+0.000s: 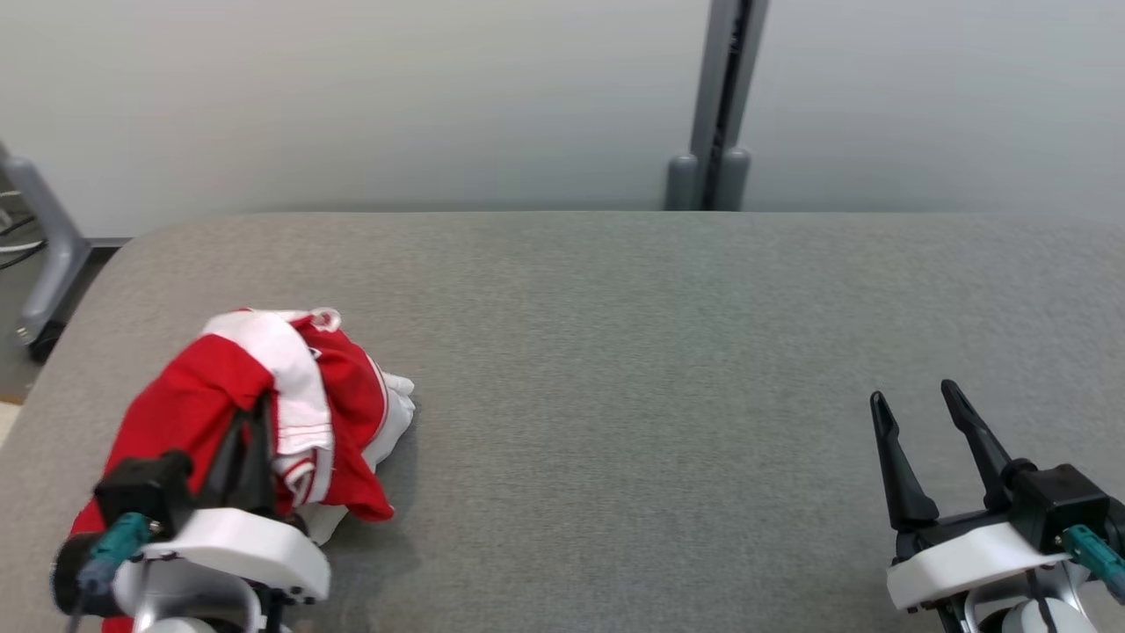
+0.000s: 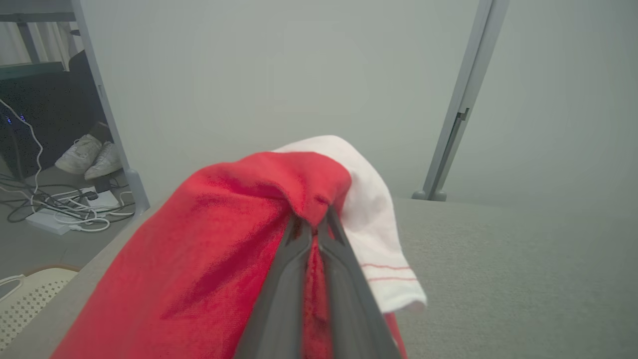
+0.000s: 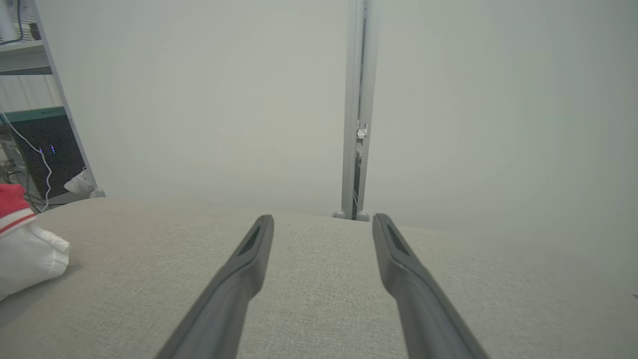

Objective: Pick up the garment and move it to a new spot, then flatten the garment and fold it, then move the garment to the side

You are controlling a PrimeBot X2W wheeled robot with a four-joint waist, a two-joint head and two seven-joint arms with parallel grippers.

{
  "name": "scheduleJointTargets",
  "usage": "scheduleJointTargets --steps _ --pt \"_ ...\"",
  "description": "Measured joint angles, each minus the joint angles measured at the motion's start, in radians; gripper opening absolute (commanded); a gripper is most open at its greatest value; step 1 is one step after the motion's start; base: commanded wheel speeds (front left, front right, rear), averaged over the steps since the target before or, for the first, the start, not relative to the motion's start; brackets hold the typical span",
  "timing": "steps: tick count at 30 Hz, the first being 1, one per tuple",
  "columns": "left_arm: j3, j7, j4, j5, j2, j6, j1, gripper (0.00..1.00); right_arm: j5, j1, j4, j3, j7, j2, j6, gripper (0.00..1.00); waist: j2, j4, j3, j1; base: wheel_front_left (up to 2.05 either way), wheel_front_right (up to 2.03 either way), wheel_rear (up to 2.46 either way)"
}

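Note:
A red and white garment (image 1: 290,404) lies bunched at the left of the grey table (image 1: 615,352). My left gripper (image 1: 250,413) is shut on its red cloth and holds a fold raised. In the left wrist view the fingers (image 2: 284,279) pinch the red fabric of the garment (image 2: 214,249), which drapes over their tips with white cloth behind. My right gripper (image 1: 918,400) stands open over bare table at the lower right, nothing between its fingers. From the right wrist, the open right gripper (image 3: 321,222) points at the far edge, and the garment (image 3: 25,249) peeks in at the left.
A grey post (image 1: 716,105) rises behind the table's far edge against a pale wall. Off the table's left side are a grey frame leg (image 1: 44,255), cables (image 2: 60,209) and a pair of white shoes (image 2: 89,157) on the floor.

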Motion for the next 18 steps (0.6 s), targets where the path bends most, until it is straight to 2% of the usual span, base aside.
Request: scheduleJointTargets --steps 7,18 --pt "-0.116 -0.006 0.067 0.006 -0.057 -0.045 -0.036 0.00 0.004 -0.023 -0.028 -0.003 0.013 -0.011 0.000 1.00 0.0000 -0.106 0.033 0.0000 0.00 0.00 0.00" --pt "-0.336 -0.030 0.243 0.012 -0.114 -0.128 -0.362 0.00 0.036 -0.087 -0.044 -0.030 0.007 -0.013 0.000 1.00 0.0000 -0.245 0.167 0.0000 0.00 0.00 0.00"
